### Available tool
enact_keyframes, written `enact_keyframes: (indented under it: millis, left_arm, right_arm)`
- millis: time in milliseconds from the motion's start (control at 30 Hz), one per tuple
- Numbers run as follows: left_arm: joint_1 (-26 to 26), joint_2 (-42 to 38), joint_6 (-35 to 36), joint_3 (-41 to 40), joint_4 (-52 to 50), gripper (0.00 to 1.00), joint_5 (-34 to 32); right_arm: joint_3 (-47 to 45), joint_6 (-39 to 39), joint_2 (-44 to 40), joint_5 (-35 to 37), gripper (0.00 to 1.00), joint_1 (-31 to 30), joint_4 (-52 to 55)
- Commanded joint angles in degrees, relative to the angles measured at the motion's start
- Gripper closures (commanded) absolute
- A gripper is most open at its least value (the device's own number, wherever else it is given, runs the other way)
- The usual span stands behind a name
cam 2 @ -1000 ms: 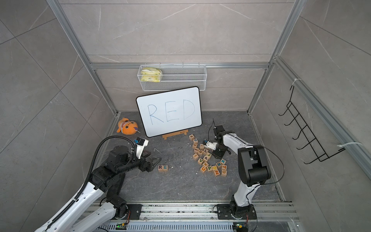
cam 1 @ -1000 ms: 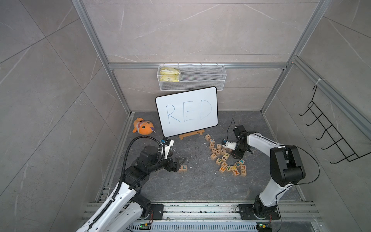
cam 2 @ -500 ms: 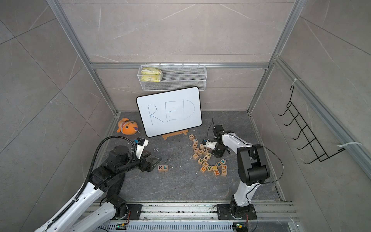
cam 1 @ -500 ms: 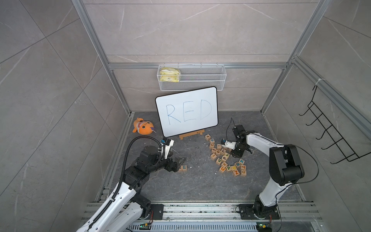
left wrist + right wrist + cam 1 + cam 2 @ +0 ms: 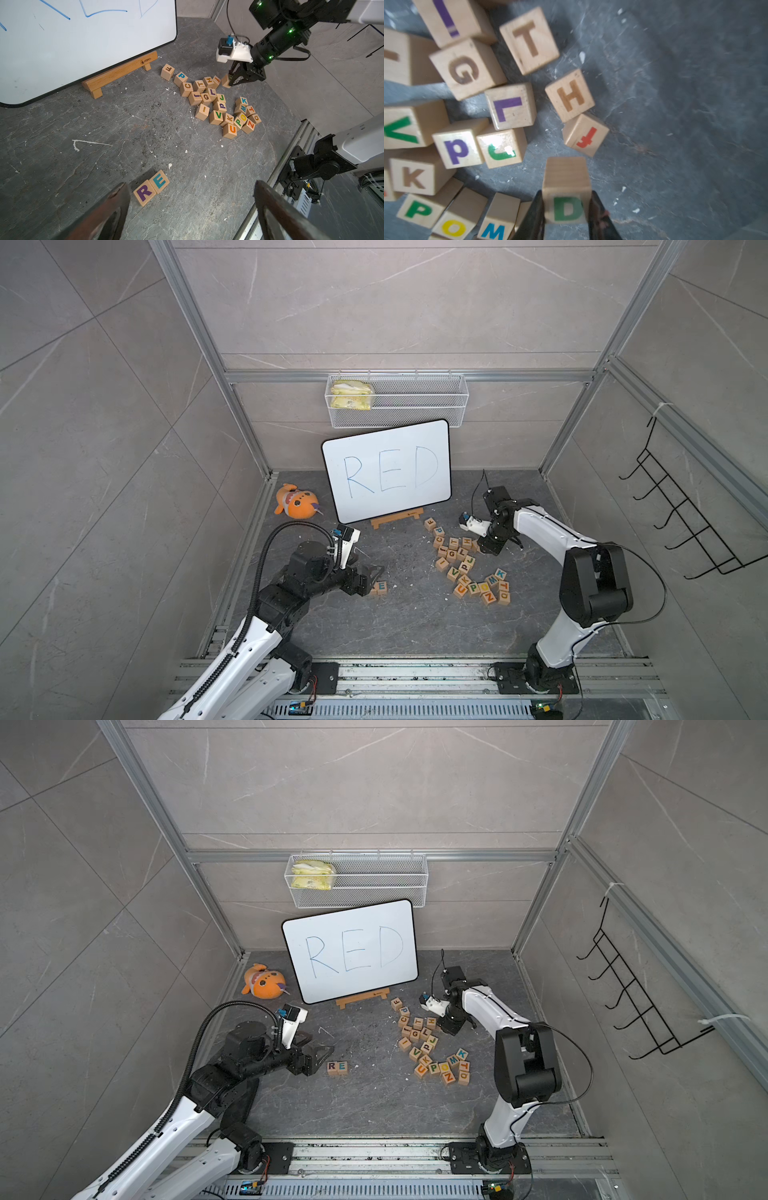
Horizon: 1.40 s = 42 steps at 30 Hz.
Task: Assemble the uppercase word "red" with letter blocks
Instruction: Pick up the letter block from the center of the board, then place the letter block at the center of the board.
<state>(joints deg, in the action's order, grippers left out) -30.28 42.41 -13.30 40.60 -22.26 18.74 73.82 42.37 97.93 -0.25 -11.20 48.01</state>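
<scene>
My right gripper (image 5: 566,197) has the D block (image 5: 566,178) between its jaws, both pressed flat on opposite side faces, at the edge of the loose pile (image 5: 218,104) near the H block (image 5: 570,95). It is clear of the floor. It looks like a light, stiff wooden cube (smooth faces, so an off-centre pinch could let it twist), best held square across the middle. My left gripper (image 5: 190,187) hangs spread and empty by the touching R block (image 5: 144,192) and E block (image 5: 159,181).
</scene>
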Motion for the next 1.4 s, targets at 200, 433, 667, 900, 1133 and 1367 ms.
enact_keyframes:
  millis: [200,433,667,900,1133,1367]
  left_arm:
    - [-0.1,-1.7,1.3,-0.1,1.5,0.04,-1.4]
    - [0.0,-2.0,2.1,-0.3,1.2,0.04,-3.9]
    - [0.0,-1.8,3.1,-0.1,0.3,0.03,-6.5]
    - [0.1,-1.8,3.6,0.0,-0.2,0.03,-8.0]
    - [0.1,-2.0,4.6,0.5,-1.3,0.03,-8.7]
    - [0.1,-2.5,4.7,0.5,-1.6,0.03,-10.6]
  right_arm:
    - [-2.2,-18.8,-22.0,-7.0,0.98,-12.0,1.5]
    - [-4.6,-48.2,-19.8,-2.9,0.97,-22.6,2.1]
    - [-9.9,-69.7,-13.4,7.5,0.96,-37.2,-5.7]
    - [-2.0,-79.8,1.0,16.5,0.94,-47.8,-7.8]
    - [3.1,-81.8,11.0,14.7,0.88,-48.2,-11.2]
    - [3.0,-83.1,12.9,12.3,0.79,-48.1,-13.7]
